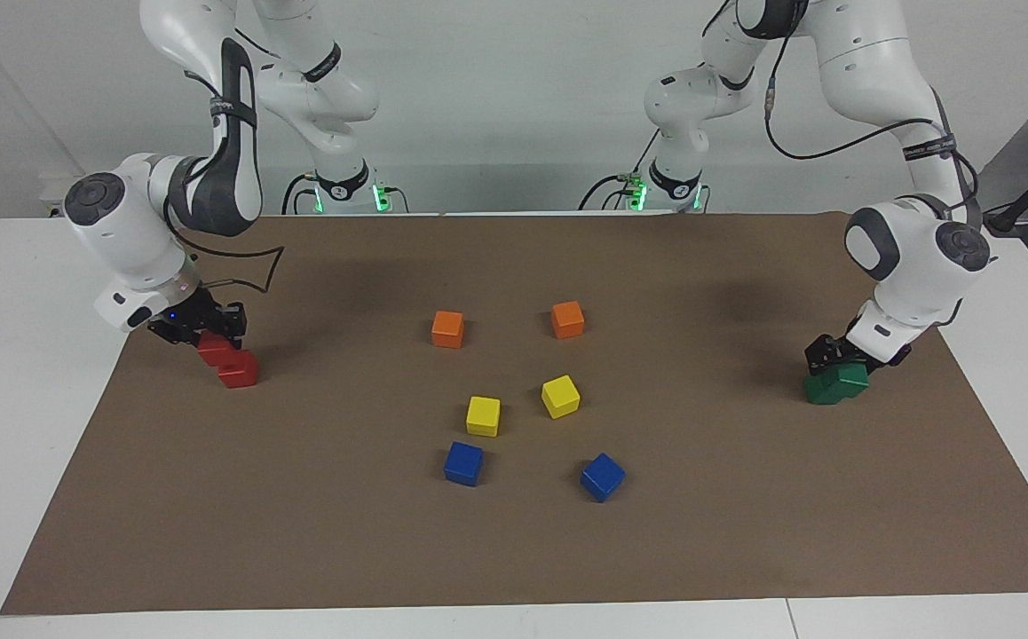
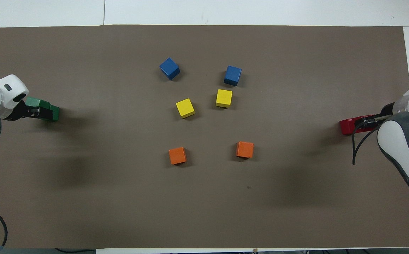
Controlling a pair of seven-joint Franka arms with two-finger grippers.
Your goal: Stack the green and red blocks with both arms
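A: Facing view, and both stacks are close! At the left arm's end of the mat (image 1: 514, 550), the left gripper (image 1: 850, 357) stands over the greens with its fingers apart, straddling the top green (image 1: 844, 380) rather than pinching it.

B: And that cube rests on the bottom green (image 1: 820, 392), though it sits skewed, overhanging toward the mat's edge. Placed, by the look of it, but not square.

A: At the right arm's end of the mat, the right gripper (image 1: 212, 333) is clamped tight on the top red (image 1: 210, 349).

B: It's low, touching the bottom red (image 1: 239, 370) but offset toward the mat's edge. Whether it's seated on top, nobody can tell from here.

A: So the score?

B: Green looks stacked and let go; the left arm only needs to lift clear. Red needs lining up, setting down and releasing. The loose cubes (image 1: 483, 415) at mid-mat play no part.
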